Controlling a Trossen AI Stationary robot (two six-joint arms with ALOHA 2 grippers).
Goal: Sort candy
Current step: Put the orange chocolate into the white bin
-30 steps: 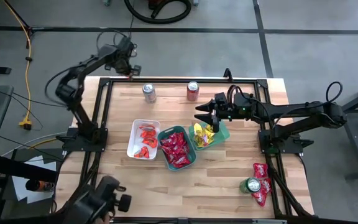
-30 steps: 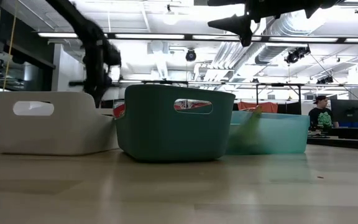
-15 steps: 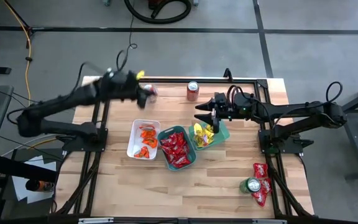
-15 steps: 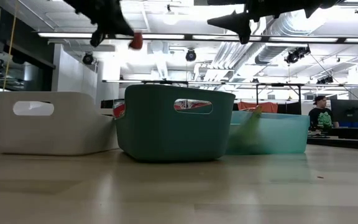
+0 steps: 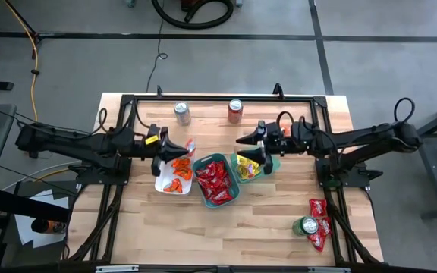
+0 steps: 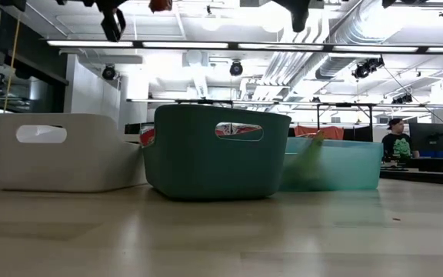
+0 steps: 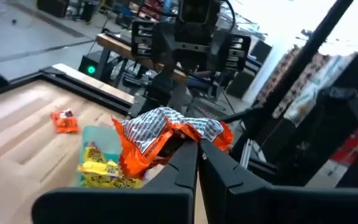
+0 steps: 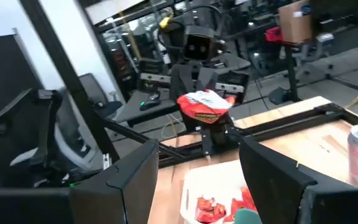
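Note:
The candy my left gripper (image 5: 180,147) is shut on is an orange crinkly packet (image 7: 160,134), held level over the far right corner of the white tray (image 5: 160,173). That tray holds orange candy (image 5: 177,168). The teal tray (image 5: 236,199) holds red candy (image 5: 215,180), and the light green tray (image 5: 275,161) holds yellow candy (image 5: 246,164). My right gripper (image 5: 243,149) hangs open and level above the green tray, pointing at the left gripper. The right wrist view shows the held packet (image 8: 205,106) straight ahead. My left gripper pinches the orange packet between its two shut fingers at the packet's crumpled lower edge (image 7: 180,140). The fingers lie level and come from the table's left. The packet stands up from the fingertips, lifted clear above the trays.
A silver can (image 5: 181,113) and a red can (image 5: 235,110) stand near the far edge. A green can (image 5: 307,226) sits among loose red candy (image 5: 319,206) at the near right. Bare wood lies along the near edge.
My left gripper has swung from the table's far left corner toward the middle, over the white tray, and turned level, carrying the orange packet with it. My right gripper has risen a little above the green tray and stays open.

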